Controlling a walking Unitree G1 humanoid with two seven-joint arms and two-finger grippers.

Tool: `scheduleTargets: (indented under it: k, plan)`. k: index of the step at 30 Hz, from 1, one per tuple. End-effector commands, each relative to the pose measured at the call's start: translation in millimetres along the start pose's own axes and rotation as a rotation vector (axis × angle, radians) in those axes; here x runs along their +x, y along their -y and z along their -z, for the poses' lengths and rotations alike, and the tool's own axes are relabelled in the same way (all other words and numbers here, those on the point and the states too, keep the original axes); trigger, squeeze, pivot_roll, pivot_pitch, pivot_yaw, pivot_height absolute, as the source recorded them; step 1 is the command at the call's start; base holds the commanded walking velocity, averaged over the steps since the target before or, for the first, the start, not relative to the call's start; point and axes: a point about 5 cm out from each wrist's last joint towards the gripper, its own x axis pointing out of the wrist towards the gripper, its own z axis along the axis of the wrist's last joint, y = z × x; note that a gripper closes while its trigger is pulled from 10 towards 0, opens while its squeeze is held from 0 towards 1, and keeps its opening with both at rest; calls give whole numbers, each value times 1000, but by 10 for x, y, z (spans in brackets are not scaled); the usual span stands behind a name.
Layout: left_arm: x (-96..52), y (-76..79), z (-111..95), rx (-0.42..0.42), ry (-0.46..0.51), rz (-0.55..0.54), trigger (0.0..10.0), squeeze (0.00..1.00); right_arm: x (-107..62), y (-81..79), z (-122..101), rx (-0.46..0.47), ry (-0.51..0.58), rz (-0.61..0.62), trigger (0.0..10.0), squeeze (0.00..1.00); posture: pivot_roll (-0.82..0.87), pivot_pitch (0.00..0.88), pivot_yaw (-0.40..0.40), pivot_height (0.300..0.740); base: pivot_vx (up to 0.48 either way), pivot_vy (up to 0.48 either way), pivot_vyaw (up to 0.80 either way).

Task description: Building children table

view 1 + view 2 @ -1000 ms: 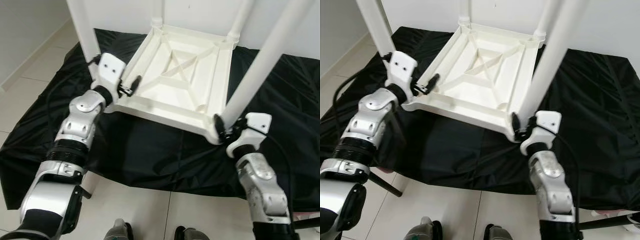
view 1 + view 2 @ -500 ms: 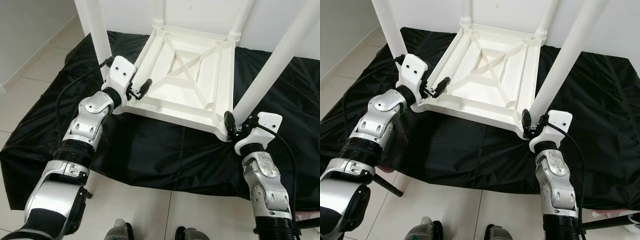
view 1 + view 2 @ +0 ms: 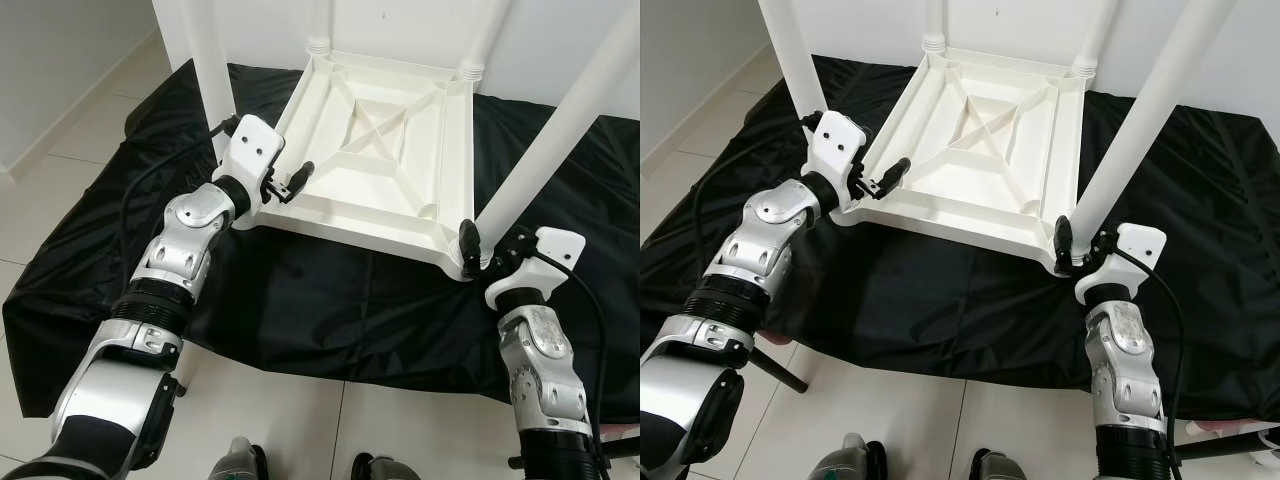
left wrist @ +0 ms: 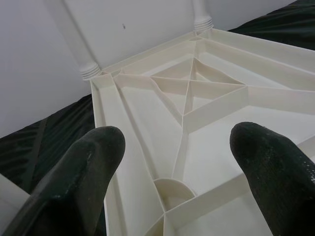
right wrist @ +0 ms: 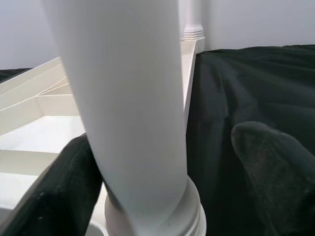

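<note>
Black cloth (image 3: 320,300) over a work table on tiled floor (image 3: 60,150)

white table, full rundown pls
The white table looks like moulded plastic and lies upside down on a black cloth, its ribbed underside with an X brace facing up. Four round white legs stand at its corners. The left gripper sits open over the near left corner; the right gripper straddles the base of the near right leg, one finger touching it.
</note>
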Motion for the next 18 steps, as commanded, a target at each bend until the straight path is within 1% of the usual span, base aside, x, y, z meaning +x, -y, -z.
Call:
scheduleTargets:
  k: [1,3,4,6,7,8,11,15,17,18]
  plan:
    - [-176,-368,71,12,-46,-163,10000,0,-141,384,-14,-46,18,145,10000,1000,-68,124,18,740,0,0,0]
    - [-196,-364,81,13,-45,-159,10000,0,-191,347,-10,-41,38,101,10000,1000,-67,127,17,740,0,0,0]
    - [-196,-364,81,13,-45,-159,10000,0,-191,347,-10,-41,38,101,10000,1000,-67,127,17,740,0,0,0]
    - [-224,-354,101,17,-45,-149,10000,0,-279,248,13,-37,61,18,10000,1000,-65,129,16,740,0,0,0]
    - [-235,-343,110,17,-44,-141,10000,0,-325,218,48,-37,57,-2,10000,145,-64,132,16,740,0,0,0]
    - [-242,-331,116,12,-41,-131,10000,0,-356,213,71,-47,55,0,10000,0,-64,132,17,740,0,0,0]
    - [-252,-308,121,2,-34,-115,10000,0,-404,206,102,-56,54,-1,10000,0,-65,135,17,740,0,0,0]
    - [-284,-225,137,8,-16,-76,10000,0,-479,161,116,-69,74,-51,10000,0,-69,139,21,740,0,0,0]
    - [-291,-200,145,6,-14,-67,10000,0,-477,160,112,-70,80,-57,10000,0,-70,140,23,740,0,0,0]
    - [-293,-185,148,3,-12,-61,10000,0,-450,174,95,-62,88,-47,10000,0,-70,140,24,740,0,0,0]
